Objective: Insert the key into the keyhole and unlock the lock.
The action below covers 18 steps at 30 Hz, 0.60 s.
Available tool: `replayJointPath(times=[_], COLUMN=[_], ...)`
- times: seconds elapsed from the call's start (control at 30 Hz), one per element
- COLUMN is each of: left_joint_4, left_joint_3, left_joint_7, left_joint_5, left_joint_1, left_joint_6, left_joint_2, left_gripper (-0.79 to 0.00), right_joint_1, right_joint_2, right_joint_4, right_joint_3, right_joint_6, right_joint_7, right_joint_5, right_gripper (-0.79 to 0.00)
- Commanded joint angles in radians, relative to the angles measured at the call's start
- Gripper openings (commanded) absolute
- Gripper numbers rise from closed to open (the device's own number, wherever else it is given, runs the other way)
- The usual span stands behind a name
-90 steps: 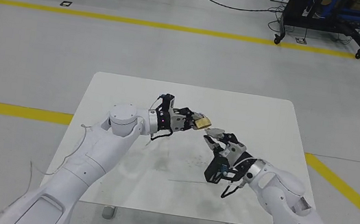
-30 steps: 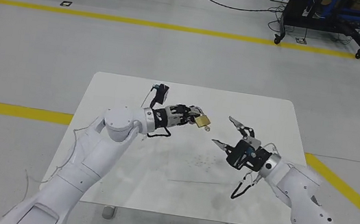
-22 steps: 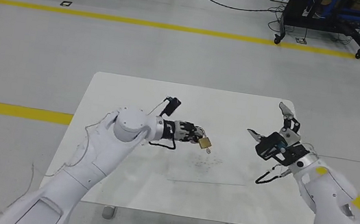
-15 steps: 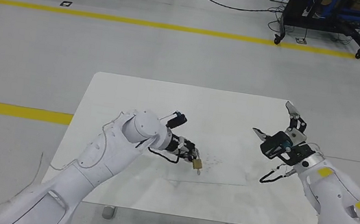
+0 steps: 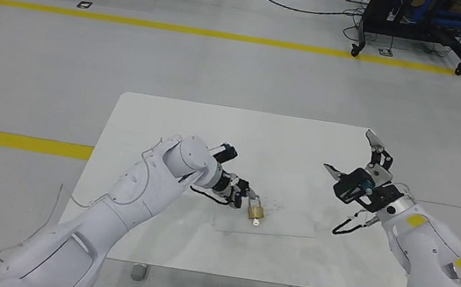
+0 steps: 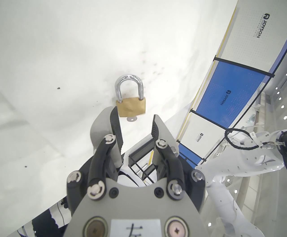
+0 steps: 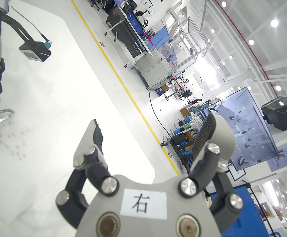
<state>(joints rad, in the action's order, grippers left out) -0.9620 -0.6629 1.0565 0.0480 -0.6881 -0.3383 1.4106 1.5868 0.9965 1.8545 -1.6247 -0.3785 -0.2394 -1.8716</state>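
A brass padlock (image 5: 256,209) (image 6: 131,107) with a silver shackle lies on the white table (image 5: 319,147). A silver key (image 6: 132,118) sticks out of its base. The shackle's two legs run down into the body. My left gripper (image 5: 242,197) (image 6: 135,124) stands open just behind the lock, its fingers to either side of the key end without holding it. My right gripper (image 5: 354,156) (image 7: 152,131) is open and empty above the table's right part, well away from the lock. In the right wrist view a bit of the shackle (image 7: 5,113) shows at the edge.
The white table's surface (image 6: 44,56) carries small dark marks near the lock. The table's front edge (image 5: 221,273) lies a short way from the lock. Grey floor with yellow lines (image 5: 228,34) surrounds the table.
The left arm carried the lock down from mid-air to the table near the front and let go of it. The right gripper drew back to the right and opened.
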Motion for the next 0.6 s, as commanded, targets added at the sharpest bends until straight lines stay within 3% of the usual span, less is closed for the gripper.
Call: replayJointPath(times=[0.0, 0.03, 0.2, 0.37, 0.57], left_joint_4=[-0.004, -0.009, -0.048, -0.128, -0.29], left_joint_3=[-0.017, -0.027, -0.119, -0.24, -0.346], left_joint_7=[-0.005, -0.009, -0.06, -0.186, -0.315], left_joint_5=[0.025, 0.038, 0.14, 0.183, -0.013], left_joint_1=[0.0, -0.001, -0.026, -0.083, -0.163], left_joint_6=[0.018, 0.031, 0.143, 0.25, 0.339], left_joint_2=[0.0, -0.001, -0.014, -0.042, -0.089], left_gripper=[-0.089, 0.0, 0.0, 0.0, 0.0], right_joint_1=[0.0, 0.0, 0.0, 0.001, -0.035], right_joint_2=[0.0, 0.0, 0.0, 0.0, 0.011], right_joint_4=[0.0, 0.0, 0.0, -0.002, -0.037], right_joint_3=[0.0, 0.0, 0.0, 0.001, -0.038], right_joint_6=[0.0, 0.0, 0.0, 0.002, 0.065], right_joint_7=[0.0, 0.0, 0.0, 0.002, 0.062], right_joint_5=[0.0, 0.0, 0.0, 0.004, 0.172], right_gripper=[0.0, 0.0, 0.0, 0.0, 0.0])
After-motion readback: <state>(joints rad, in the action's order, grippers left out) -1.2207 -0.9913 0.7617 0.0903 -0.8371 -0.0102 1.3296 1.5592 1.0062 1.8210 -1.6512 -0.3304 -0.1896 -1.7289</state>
